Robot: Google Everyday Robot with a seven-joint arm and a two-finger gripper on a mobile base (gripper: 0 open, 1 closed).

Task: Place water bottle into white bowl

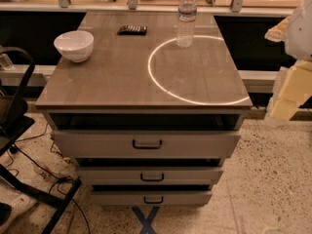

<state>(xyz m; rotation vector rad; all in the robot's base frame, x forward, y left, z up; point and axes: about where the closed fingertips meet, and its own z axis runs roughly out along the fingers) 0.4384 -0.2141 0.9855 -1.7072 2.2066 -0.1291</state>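
Note:
The water bottle [186, 17] stands upright at the back right of the grey cabinet top [122, 77], clear and ribbed with a white cap. The white bowl [74, 45] sits upright near the left edge of the top and holds nothing. The bottle and the bowl are far apart. My gripper [288, 92] shows as pale yellowish and white parts at the right edge of the view. It is off the cabinet, in front of and to the right of the bottle, touching nothing.
A flat dark rectangular object [132, 29] lies at the back centre. A bright ring of light [161, 84] marks the right half of the top. Three drawers [146, 144] stand slightly open below. A black chair frame and cables [19, 130] are at left.

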